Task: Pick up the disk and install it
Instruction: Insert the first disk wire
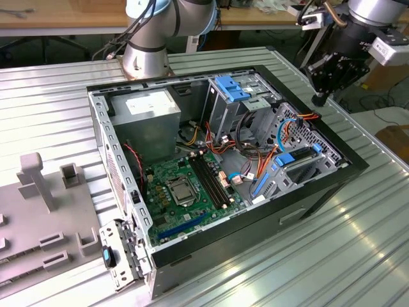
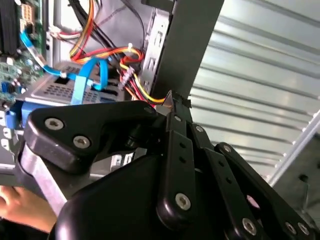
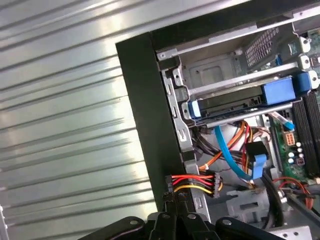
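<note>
Ribbed metal table [image 1: 319, 256] holds one open computer case [image 1: 255, 220], one disk [image 3: 230, 104] seated inside; fingers [image 1: 317, 99] closed, empty, above its rim

Ribbed metal tabletop [image 1: 319, 256], wooden bench [image 1: 64, 16] behind.

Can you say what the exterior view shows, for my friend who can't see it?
A robot's gripper hangs, holding nothing, above the edge of an open computer case on the exterior view's right. The case lies on a ribbed metal table, showing a green circuit board, coloured cables and a disk with blue rails in its bay.
</note>
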Tool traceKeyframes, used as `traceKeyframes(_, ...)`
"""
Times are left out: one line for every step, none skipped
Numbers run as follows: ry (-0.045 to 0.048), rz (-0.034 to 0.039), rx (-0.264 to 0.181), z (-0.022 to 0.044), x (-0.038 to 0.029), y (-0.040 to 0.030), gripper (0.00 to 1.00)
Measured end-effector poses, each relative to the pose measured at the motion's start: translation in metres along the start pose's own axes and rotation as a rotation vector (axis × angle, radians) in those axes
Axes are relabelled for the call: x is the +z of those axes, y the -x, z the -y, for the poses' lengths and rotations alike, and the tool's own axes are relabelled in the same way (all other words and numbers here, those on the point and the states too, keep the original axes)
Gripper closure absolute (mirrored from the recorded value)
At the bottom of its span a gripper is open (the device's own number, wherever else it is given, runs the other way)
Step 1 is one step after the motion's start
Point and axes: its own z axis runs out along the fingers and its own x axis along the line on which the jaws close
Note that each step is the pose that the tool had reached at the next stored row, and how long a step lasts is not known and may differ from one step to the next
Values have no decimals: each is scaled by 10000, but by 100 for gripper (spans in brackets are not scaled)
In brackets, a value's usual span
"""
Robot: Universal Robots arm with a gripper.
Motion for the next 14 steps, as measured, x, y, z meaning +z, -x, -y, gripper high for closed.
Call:
traceKeyframes(148,-54,-23,10,0,1,89)
traceKeyframes(262,-91,-61,24,1,4,89)
traceKeyframes(274,-98,-144,30,1,5,89)
traceKeyframes(254,-98,-357,33,3,5,89)
traceKeyframes(217,-95,-636,36,5,6,89)
traceKeyframes(179,-94,-936,39,6,8,89)
traceKeyframes(155,-93,-1123,40,8,8,89)
traceKeyframes(131,-92,-1300,40,12,9,89)
traceKeyframes(83,-88,-1648,39,20,10,89)
traceKeyframes(38,-86,-1991,38,31,10,89)
traceKeyframes(34,-86,-2018,34,32,8,89)
traceKeyframes(33,-86,-2019,34,32,9,89)
traceKeyframes(31,-86,-2019,34,33,9,89)
traceKeyframes(31,-86,-2018,34,32,9,89)
